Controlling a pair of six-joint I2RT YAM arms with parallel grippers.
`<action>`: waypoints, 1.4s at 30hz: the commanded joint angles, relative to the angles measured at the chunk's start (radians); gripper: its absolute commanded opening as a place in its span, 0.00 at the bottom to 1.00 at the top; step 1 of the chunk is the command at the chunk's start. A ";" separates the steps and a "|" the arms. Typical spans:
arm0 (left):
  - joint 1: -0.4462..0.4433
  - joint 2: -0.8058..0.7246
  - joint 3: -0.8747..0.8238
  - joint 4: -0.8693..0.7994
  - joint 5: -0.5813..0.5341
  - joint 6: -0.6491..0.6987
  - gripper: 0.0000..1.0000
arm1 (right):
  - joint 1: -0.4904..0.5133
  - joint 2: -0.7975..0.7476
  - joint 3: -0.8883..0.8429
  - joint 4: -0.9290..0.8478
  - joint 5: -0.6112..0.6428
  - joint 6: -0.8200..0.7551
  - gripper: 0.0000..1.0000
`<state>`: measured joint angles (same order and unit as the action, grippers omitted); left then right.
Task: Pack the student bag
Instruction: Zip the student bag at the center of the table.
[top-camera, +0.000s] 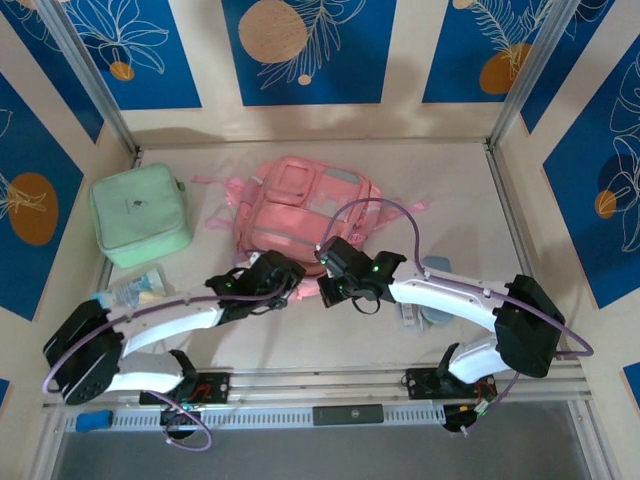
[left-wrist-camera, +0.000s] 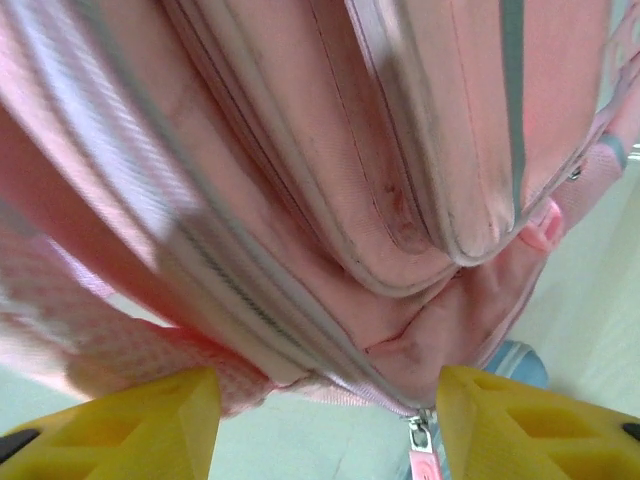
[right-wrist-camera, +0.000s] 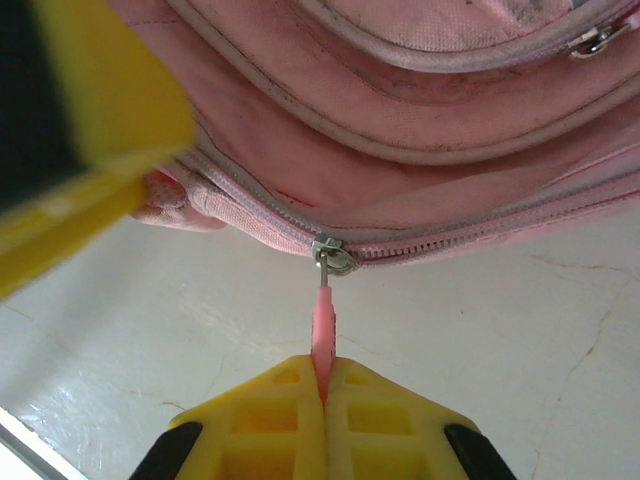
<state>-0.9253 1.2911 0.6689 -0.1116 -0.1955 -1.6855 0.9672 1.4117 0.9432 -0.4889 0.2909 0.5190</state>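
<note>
Surface: pale off-white tabletop (top-camera: 470, 240).
Far middle: large soft pink fabric backpack (top-camera: 300, 205), lying flat.
Left: mint green square zip case (top-camera: 140, 215); clear plastic packet (top-camera: 140, 288) just nearer.
Near right: small grey-blue object (top-camera: 435, 312), kind unclear.

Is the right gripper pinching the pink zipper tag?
Yes, the right gripper is closed tight on the pink zipper tag hanging from the student bag.
</note>
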 joint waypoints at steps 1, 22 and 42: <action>-0.024 0.077 0.023 0.057 -0.061 -0.160 0.57 | 0.005 -0.008 -0.011 0.037 -0.048 -0.017 0.00; 0.231 -0.251 -0.120 -0.250 -0.102 0.103 0.00 | -0.214 -0.045 -0.096 -0.076 0.108 0.059 0.00; 0.302 -0.259 -0.049 -0.254 0.042 0.395 0.18 | -0.242 -0.010 -0.006 -0.037 -0.047 -0.045 0.02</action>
<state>-0.6350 1.0317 0.5663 -0.3283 -0.1570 -1.3769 0.7200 1.4452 0.9146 -0.4763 0.3016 0.4904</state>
